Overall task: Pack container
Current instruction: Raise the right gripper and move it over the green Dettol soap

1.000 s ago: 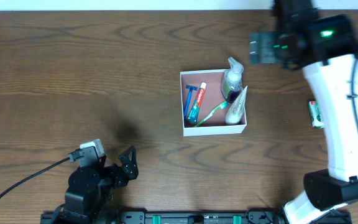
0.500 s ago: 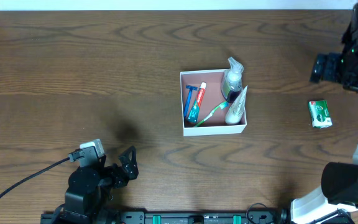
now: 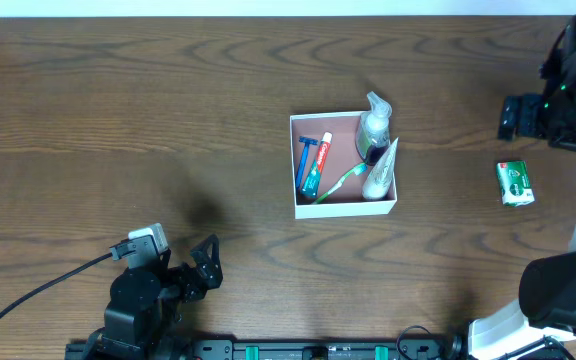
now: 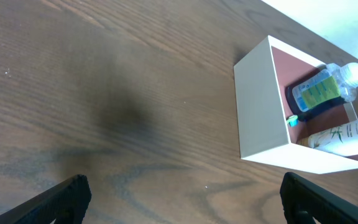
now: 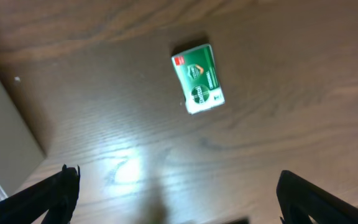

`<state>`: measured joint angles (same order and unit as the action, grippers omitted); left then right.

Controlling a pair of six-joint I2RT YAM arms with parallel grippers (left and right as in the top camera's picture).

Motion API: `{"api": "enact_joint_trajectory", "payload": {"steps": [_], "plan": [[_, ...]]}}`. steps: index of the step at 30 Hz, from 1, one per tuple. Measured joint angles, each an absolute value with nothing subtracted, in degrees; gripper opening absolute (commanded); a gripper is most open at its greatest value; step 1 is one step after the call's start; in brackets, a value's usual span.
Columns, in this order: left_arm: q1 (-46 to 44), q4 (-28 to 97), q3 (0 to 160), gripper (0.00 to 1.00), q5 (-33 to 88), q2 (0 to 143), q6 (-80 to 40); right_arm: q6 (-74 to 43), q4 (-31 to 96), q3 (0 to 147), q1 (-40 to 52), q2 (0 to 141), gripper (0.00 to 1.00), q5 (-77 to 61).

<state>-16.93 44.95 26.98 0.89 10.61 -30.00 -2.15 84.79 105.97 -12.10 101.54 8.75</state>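
nearest, well off the container's near-left corner, the left arm [image 3: 143, 295] sits folded low at the bench [image 3: 118, 110] edge, its jaws spread wide and empty. the container [image 3: 344, 207] stands mid-bench, already holding a blue razor [image 3: 305, 158], a toothpaste [image 3: 317, 172], a green toothbrush [image 3: 340, 183], a clear bottle [image 3: 373, 126] and a white tube [image 3: 380, 172]. well apart to the container's right, a small green packet [image 3: 514, 183] lies flat on the bench. it is possibly soap, though its label is too small to read. its long axis runs about parallel to the container's right wall. the right arm [image 3: 568, 110] is by far the nearer. its jaws hang just past the packet's far end, fully open, gripping nothing, aimed down at the bench. in the wrist view the packet lies ahead of the gap, not under it, so a short shift and a descent across its narrow width seem needed.
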Motion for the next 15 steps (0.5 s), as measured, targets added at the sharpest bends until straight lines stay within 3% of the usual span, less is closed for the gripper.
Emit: {"api": "enact_joint_trajectory", "payload": {"steps": [3,6,15], "plan": [[-16.9,45.0,27.0,0.98,0.9,10.6,-30.0,2.3,79.5,100.1,-12.1,101.6,0.85,8.7],[-16.9,45.0,27.0,0.98,0.9,10.6,-30.0,7.0,74.0,95.0,-12.1,101.6,0.99,8.6],[-16.9,45.0,27.0,0.98,0.9,10.6,-30.0,14.6,60.1,87.0,-14.6,101.6,0.99,8.4]]}}
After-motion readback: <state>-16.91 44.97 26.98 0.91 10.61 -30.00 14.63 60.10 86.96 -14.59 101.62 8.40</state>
